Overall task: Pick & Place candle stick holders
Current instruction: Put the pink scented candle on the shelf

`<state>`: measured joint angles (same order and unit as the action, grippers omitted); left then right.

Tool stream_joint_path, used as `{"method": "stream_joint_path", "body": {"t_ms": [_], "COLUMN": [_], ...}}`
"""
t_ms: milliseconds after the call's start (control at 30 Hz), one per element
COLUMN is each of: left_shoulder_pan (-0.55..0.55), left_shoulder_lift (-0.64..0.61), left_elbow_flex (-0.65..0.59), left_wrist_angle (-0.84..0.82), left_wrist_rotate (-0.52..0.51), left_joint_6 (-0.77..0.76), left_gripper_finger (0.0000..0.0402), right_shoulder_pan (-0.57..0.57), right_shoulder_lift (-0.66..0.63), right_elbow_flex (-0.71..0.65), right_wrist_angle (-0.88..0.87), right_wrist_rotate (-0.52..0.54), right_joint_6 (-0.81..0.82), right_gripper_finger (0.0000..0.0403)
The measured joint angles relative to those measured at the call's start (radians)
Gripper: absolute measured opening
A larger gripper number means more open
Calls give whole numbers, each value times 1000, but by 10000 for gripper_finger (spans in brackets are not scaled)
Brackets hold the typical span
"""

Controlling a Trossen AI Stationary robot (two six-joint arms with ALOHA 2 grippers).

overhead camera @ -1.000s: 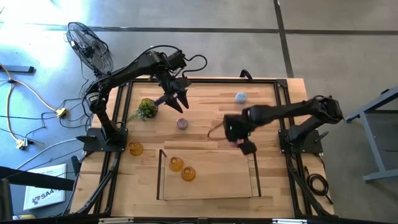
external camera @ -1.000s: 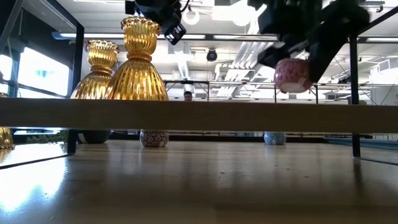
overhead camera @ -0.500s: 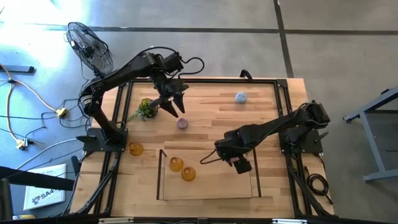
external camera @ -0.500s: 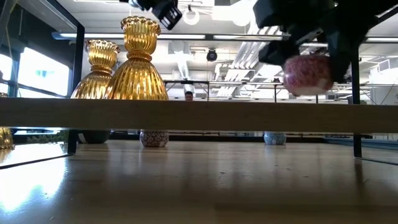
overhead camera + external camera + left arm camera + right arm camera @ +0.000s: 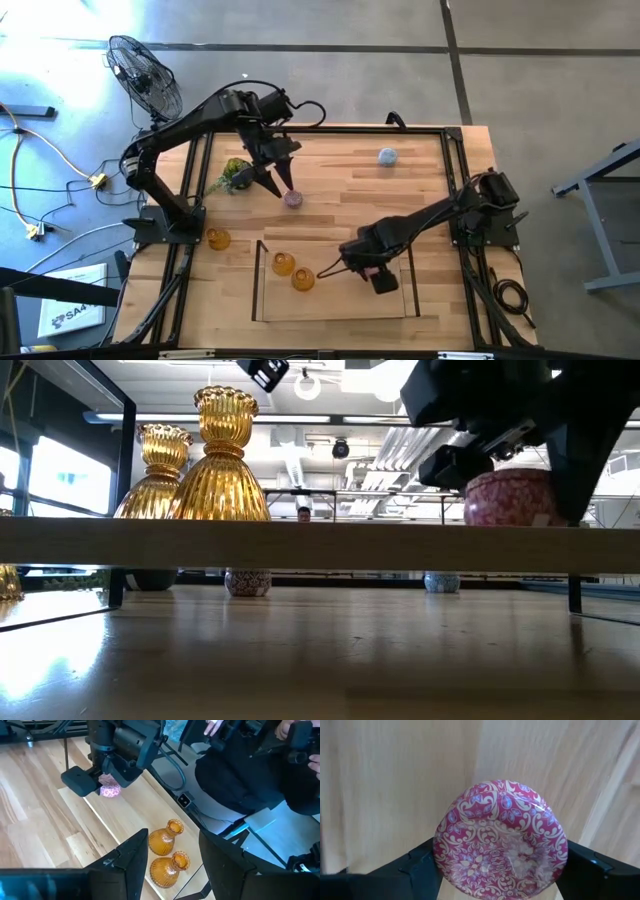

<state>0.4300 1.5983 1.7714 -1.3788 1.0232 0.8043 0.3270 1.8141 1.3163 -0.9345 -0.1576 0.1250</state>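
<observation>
My right gripper (image 5: 362, 264) is over the wooden tray (image 5: 262, 300), shut on the pink patterned holder (image 5: 500, 837). Two amber-orange holders (image 5: 283, 263) (image 5: 303, 279) stand upright in the tray's left part. A third amber holder (image 5: 218, 238) stands on the table left of the tray. My left gripper (image 5: 278, 183) is open and empty well above the purple holder (image 5: 293, 198), which stands on the table. The pale blue holder (image 5: 387, 156) stands at the far right. My right gripper pinches the pink holder's round body between its two fingers (image 5: 422, 865), one on each side (image 5: 442, 855). The fingers come from above, pointing down. In the low view its lower part (image 5: 510, 510) is hidden behind the tray's near edge, so I cannot tell whether it touches the tray.
A green leafy plant ball (image 5: 236, 173) lies left of my left gripper. The tray is a flat raised shelf with free room in its right half. A fan (image 5: 145, 75) stands beyond the table's far left corner. A person in dark clothes (image 5: 260, 775) is beyond the table's edge.
My right gripper has carried the pink holder from the table's middle toward the near edge and the left, and down over the tray, near the two amber holders. My left gripper has drifted a little toward the near edge, staying open well above the purple holder.
</observation>
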Motion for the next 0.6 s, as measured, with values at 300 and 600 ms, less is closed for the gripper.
{"method": "stream_joint_path", "body": {"t_ms": [300,600], "left_shoulder_pan": [0,0], "left_shoulder_lift": [0,0], "left_elbow_flex": [0,-1], "left_wrist_angle": [-13,-26], "left_wrist_rotate": [18,22], "left_joint_6": [1,4], "left_gripper_finger": [172,172], "right_shoulder_pan": [23,23], "right_shoulder_lift": [0,0], "right_elbow_flex": [0,0], "right_wrist_angle": [17,20], "right_wrist_rotate": [37,54], "right_joint_6": [33,54], "right_gripper_finger": [317,318]}}
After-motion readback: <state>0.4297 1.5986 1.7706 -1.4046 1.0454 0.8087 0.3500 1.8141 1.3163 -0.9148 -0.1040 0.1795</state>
